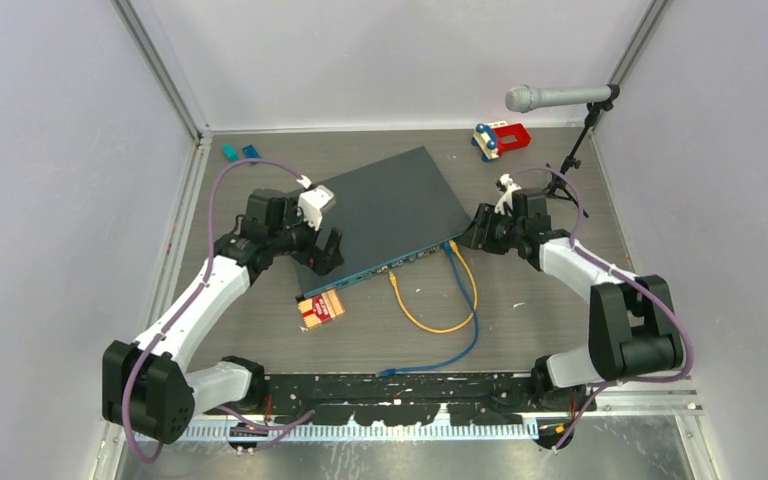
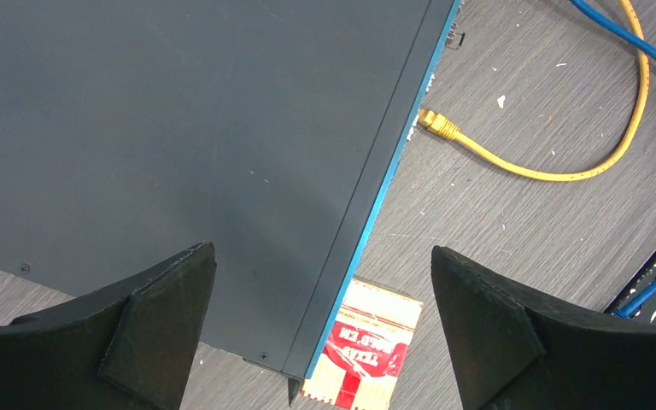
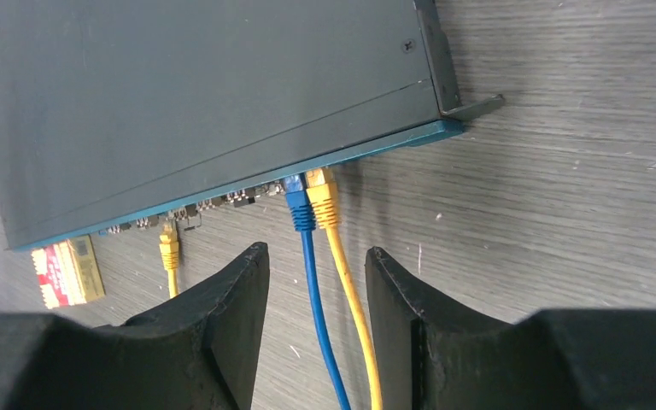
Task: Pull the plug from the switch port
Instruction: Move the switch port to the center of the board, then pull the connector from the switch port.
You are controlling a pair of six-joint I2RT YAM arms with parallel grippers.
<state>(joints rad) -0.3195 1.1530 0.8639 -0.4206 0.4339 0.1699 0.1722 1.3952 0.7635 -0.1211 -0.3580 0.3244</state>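
The switch lies at an angle mid-table, dark grey on top with a teal front edge. A blue plug and a yellow plug sit side by side in ports near the front's right end. My right gripper is open just in front of them, and both cables run down between its fingers untouched. A second yellow plug lies just in front of the port row, seemingly loose. My left gripper is wide open above the switch's near left corner, holding nothing.
A red-and-yellow card box lies by the switch's near left corner. The yellow cable and blue cable loop toward the near edge. A microphone on its stand, a red toy and small teal pieces sit at the back.
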